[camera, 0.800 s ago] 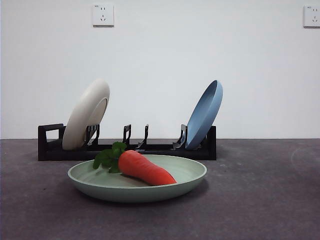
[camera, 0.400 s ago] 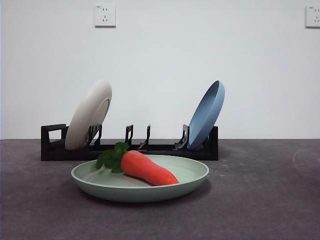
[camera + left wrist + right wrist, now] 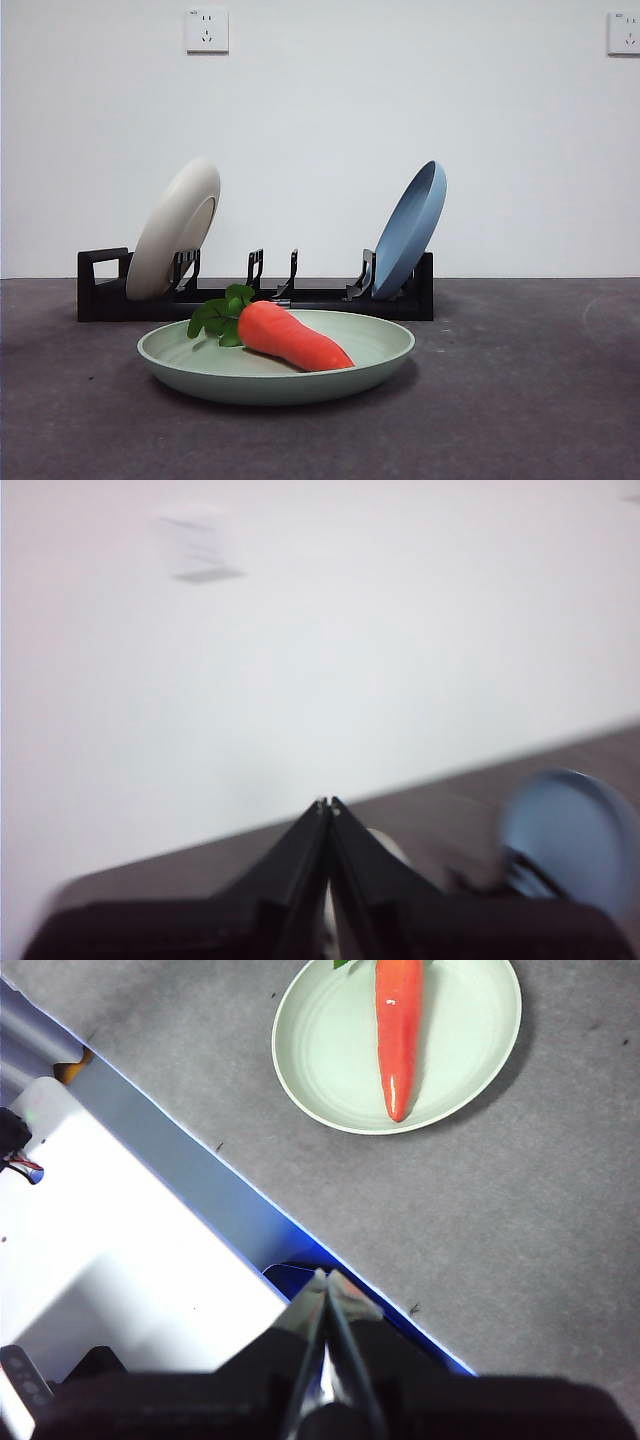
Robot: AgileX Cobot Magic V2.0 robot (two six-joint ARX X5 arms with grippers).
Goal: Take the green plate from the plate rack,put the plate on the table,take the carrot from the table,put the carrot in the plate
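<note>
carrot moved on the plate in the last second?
No. The carrot lies in the green plate as before, leaves level with the same prongs of the plate rack behind; the slight frame-wide wobble shifts everything together.

Table (image 3: 530, 400) under plate rack (image 3: 255, 297), green plate (image 3: 275, 375)
</note>
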